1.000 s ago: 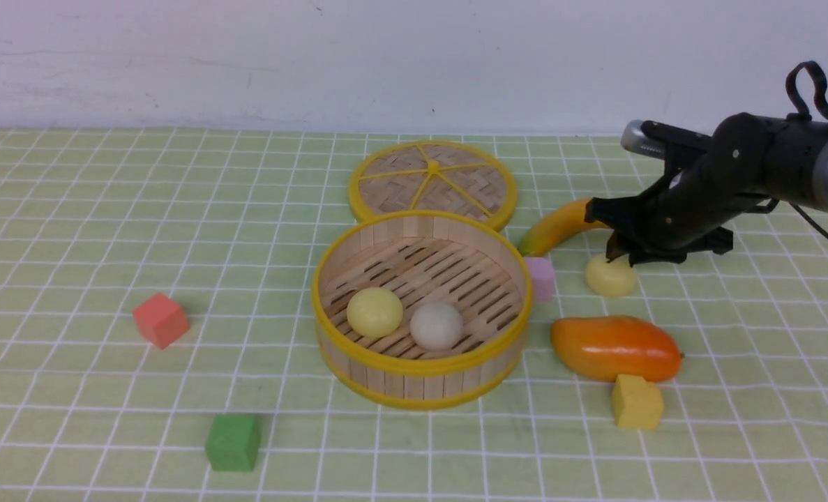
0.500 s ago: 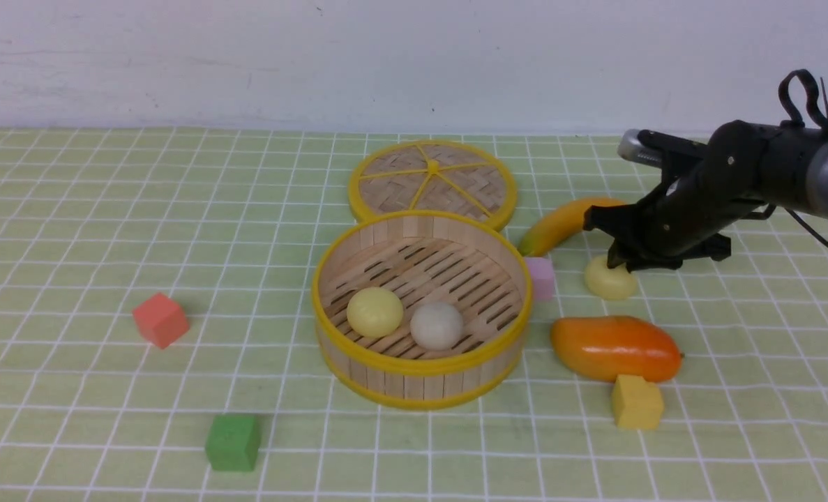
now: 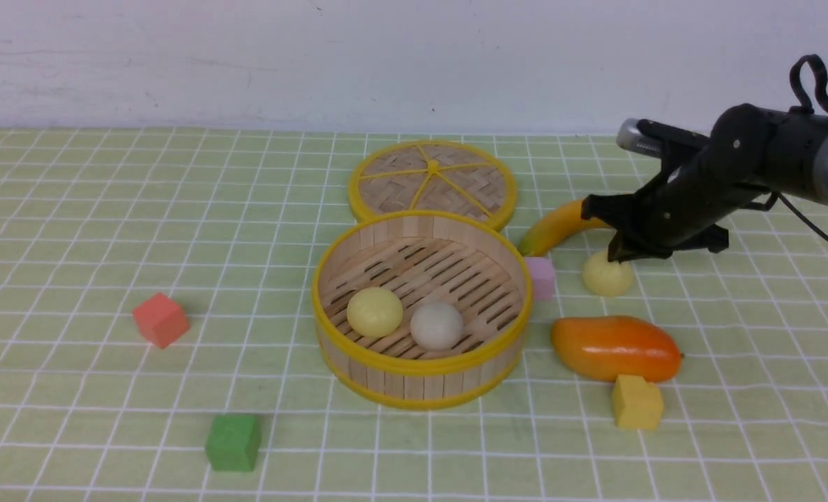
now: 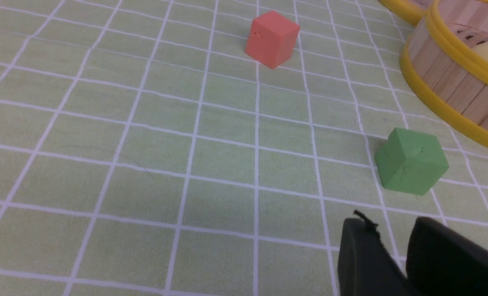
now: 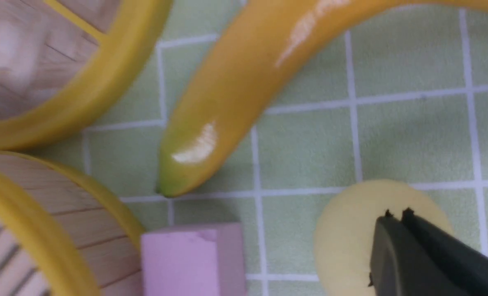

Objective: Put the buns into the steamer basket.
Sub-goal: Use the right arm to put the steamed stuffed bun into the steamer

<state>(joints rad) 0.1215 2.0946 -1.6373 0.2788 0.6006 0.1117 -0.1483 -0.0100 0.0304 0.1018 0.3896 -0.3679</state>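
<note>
Nearest my position, the left gripper (image 4: pixel 389 226) is visible in the left wrist view only. Its jaws are released; the tips stand apart and hold nothing. On the tabletop (image 3: pixel 93 390), the green cube (image 3: pixel 233 442) lies front left. The yellow cube (image 3: pixel 637 401) lies front right, just in front of the orange mango (image 3: pixel 616 348). The red cube (image 3: pixel 160 320) is farther back, on the left side.

The steamer basket (image 3: pixel 424 385) stands upright at the centre. Two buns lie inside on the slatted floor: a pale yellow bun (image 3: pixel 374 312) on the left and a grey bun (image 3: pixel 437 325) beside it. The pink block (image 3: pixel 540 278) is just beside the basket's right wall.

The third bun (image 3: pixel 607 273), pale yellow, lies outside the basket, to the right of the pink block. I have the right gripper (image 5: pixel 398 213) at this bun, with its jaws clenched and no bun between them (I cannot tell whether the tips press on its surface). The banana (image 3: pixel 556 226) lies behind the pink block. Behind the basket, the woven lid (image 3: pixel 393 192) lies flat. The pale wall (image 3: pixel 358 63) closes the view.
</note>
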